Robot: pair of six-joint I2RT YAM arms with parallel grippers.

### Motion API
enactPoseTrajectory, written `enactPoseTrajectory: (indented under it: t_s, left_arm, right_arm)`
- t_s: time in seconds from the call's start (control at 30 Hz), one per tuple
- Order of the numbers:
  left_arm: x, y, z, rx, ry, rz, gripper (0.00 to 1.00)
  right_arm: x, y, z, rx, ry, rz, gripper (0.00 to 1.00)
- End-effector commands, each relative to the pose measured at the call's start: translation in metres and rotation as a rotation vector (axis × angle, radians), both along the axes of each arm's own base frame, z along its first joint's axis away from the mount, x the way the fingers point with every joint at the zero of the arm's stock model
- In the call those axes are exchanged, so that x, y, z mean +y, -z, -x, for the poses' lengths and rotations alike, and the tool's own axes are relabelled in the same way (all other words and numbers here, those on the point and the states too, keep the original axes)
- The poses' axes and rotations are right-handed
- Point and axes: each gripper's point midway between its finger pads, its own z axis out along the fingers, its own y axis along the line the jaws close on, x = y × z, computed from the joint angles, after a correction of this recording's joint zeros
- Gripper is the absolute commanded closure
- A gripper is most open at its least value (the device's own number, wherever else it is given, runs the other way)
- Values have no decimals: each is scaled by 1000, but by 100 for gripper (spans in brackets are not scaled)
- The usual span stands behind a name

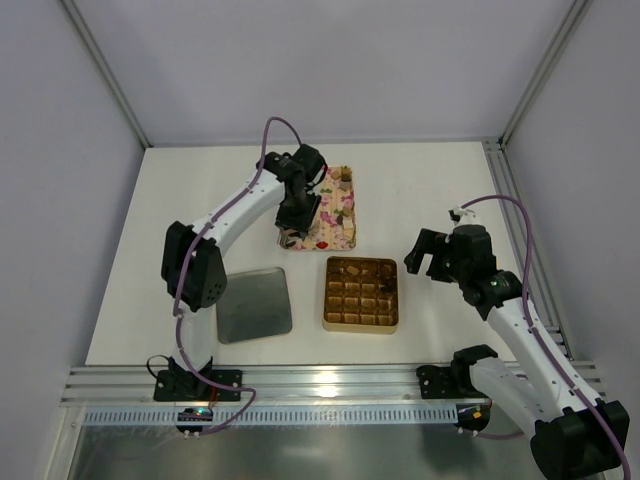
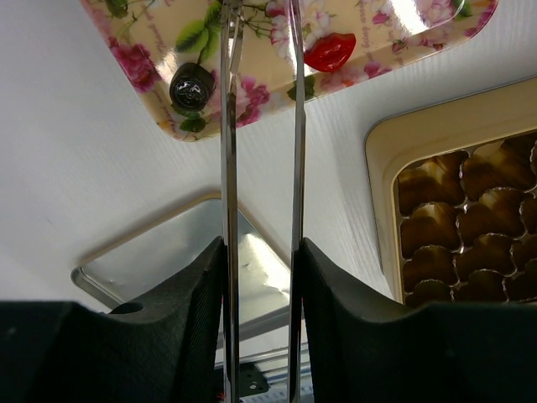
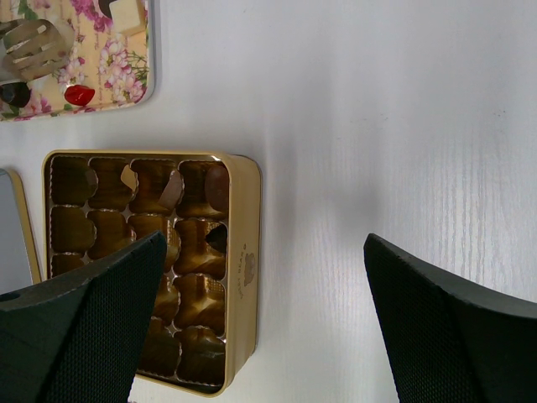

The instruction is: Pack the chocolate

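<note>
My left gripper is shut on a pair of metal tongs and hangs over the near left end of the pink floral tray. The tong blades stand slightly apart and reach out over the tray, between a round dark chocolate and a red lip-shaped piece. Nothing shows between the blades. More chocolate lies at the tray's far end. The gold box holds a brown piece near its far right corner. My right gripper hangs open and empty, right of the box.
A silver lid lies flat on the table left of the gold box. The box's rim is just right of the tongs. White walls and metal frame posts enclose the table.
</note>
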Motion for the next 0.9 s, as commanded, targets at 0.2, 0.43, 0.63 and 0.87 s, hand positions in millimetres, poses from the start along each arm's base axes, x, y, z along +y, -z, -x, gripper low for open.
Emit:
enactPoseTrajectory:
  t_s: [0.2, 0.43, 0.63, 0.87]
  left_arm:
    - [-7, -12, -8, -29, 20, 10, 52]
    - [-10, -5, -13, -20, 38, -2, 53]
    - [-10, 3, -12, -1, 39, -15, 59]
    - [-5, -3, -8, -6, 45, -30, 48]
  right_arm:
    - [2, -10, -3, -36, -4, -14, 0]
    - [1, -10, -3, -37, -1, -11, 0]
    - [0, -10, -2, -37, -1, -5, 0]
    - [1, -11, -2, -40, -3, -6, 0]
